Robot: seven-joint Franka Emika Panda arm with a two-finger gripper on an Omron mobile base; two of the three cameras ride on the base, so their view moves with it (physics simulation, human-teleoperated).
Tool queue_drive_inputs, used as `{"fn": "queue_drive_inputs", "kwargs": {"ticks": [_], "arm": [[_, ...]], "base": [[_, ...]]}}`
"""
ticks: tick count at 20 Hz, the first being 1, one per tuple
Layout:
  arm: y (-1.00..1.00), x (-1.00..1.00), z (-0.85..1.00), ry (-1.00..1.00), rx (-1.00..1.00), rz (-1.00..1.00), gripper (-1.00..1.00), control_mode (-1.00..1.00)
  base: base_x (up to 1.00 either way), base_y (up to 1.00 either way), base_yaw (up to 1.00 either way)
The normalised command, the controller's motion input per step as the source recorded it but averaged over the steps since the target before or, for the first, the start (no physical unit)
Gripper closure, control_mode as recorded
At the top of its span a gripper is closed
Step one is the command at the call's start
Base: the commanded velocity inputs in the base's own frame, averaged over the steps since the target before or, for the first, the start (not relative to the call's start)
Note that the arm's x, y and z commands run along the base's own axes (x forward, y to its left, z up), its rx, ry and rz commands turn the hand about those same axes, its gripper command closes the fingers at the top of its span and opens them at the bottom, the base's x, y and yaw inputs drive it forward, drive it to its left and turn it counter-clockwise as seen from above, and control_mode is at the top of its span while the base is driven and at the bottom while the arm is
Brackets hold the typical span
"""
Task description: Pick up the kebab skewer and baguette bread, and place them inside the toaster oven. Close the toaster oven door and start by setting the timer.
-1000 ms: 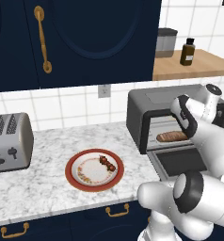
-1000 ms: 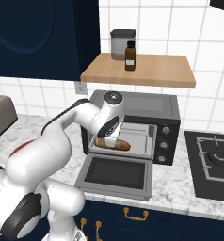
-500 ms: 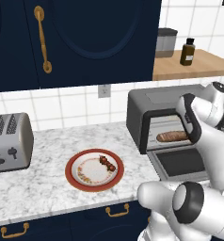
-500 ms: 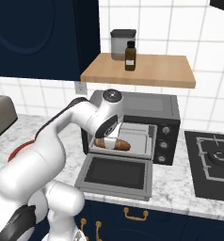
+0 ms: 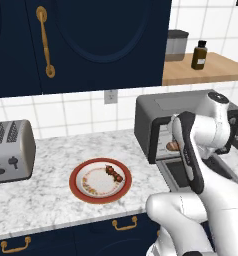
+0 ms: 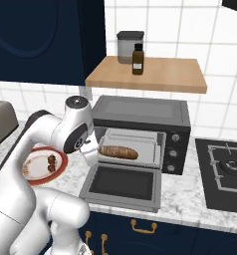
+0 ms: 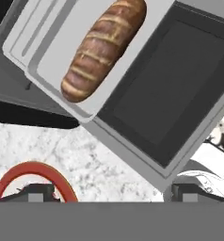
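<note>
In the left base view you see the kebab skewer [image 5: 114, 173] on the red plate [image 5: 81, 189] on the desk [image 5: 46, 200]. In the right base view, the baguette bread [image 6: 118, 152] lies inside the toaster oven [image 6: 140, 133], its toaster oven door [image 6: 121, 186] folded down. In the hand view your end effector [image 7: 110, 194] hangs empty, fingers [image 7: 36, 192] spread wide.

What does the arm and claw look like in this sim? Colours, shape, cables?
Glossy white rounded arm links with dark grey joint rings and caps; a black strip runs down one link in the left base view. Claw: two small dark fingertips. No cables visible.
</note>
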Motion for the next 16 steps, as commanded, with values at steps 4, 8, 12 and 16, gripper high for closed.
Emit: {"fn": "queue_drive_inputs", "kwargs": {"ticks": [4, 8, 12, 16], "arm": [[1.0, -0.97, -0.13, 0.01, -0.26, 0.64, -1.0, -1.0], [0.97, -0.7, -0.22, 0.0, -0.13, 0.52, -1.0, -1.0], [0.53, 0.06, -0.02, 0.0, 0.0, 0.2, -1.0, -1.0], [0.76, 0.13, -0.22, 0.01, -0.03, 0.21, -1.0, -1.0]], "base": [[0.0, 0.0, 0.0], [0.0, 0.0, 0.0], [0.0, 0.0, 0.0], [0.0, 0.0, 0.0]]}}
